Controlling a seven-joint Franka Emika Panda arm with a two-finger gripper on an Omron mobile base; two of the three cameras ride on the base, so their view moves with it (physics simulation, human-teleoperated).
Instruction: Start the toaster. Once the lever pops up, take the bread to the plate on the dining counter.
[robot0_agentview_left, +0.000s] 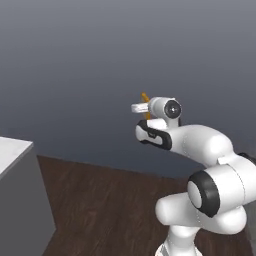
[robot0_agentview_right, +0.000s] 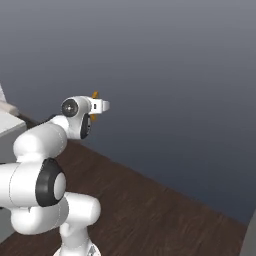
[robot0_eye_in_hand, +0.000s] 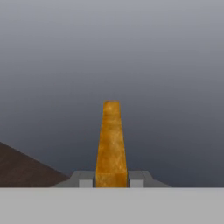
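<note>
No words, labels, brands or numbers can be read anywhere in these pictures. Every surface in sight is free of writing.

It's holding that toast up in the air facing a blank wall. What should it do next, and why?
Probably turn or drive on with the grip kept shut. The bread sits edge-on between the closed jaws of the gripper, raised over dark wood floor, with no plate in front to set it on yet.

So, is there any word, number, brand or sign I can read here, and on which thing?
None. No readable text on the bread shut between the gripper tips, on the arm, the grey wall or the wood floor.
</note>
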